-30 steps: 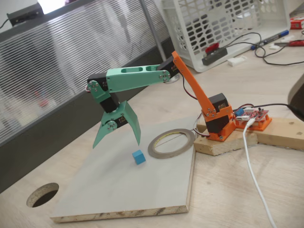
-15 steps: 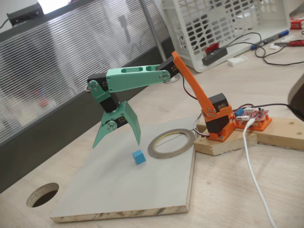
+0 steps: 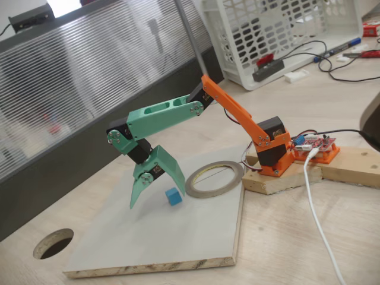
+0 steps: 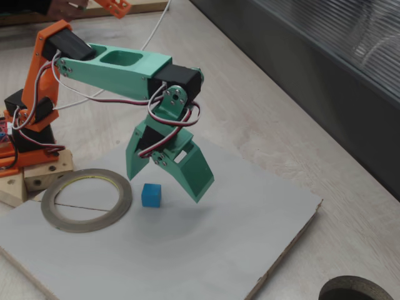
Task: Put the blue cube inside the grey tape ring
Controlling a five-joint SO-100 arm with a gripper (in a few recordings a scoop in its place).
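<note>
1. In a fixed view, my end effector (image 3: 159, 189) hangs low over the grey board (image 3: 148, 237) with its 2 green fingers spread apart and nothing between them. The blue cube (image 3: 173, 196) sits on the board just beside the right-hand fingertip, and I cannot tell whether they touch. The grey tape ring (image 3: 214, 179) lies flat just beside the cube, on its right.

2. In this view I judge the step in hand to be the grasp. To do it well I should shift right so the cube sits midway between the fingers, then come straight down and close gently, since so small a cube could squirt out.

3. In the other fixed view, my end effector (image 4: 165, 187) straddles the space just above and behind the blue cube (image 4: 150, 195), fingers parted. The grey tape ring (image 4: 87, 199) lies to the cube's left, close but apart.

4. The ring holds nothing: only bare board shows inside it. The white basket (image 3: 279, 29) on the bench (image 3: 297, 237) behind looks empty through its lattice.
</note>
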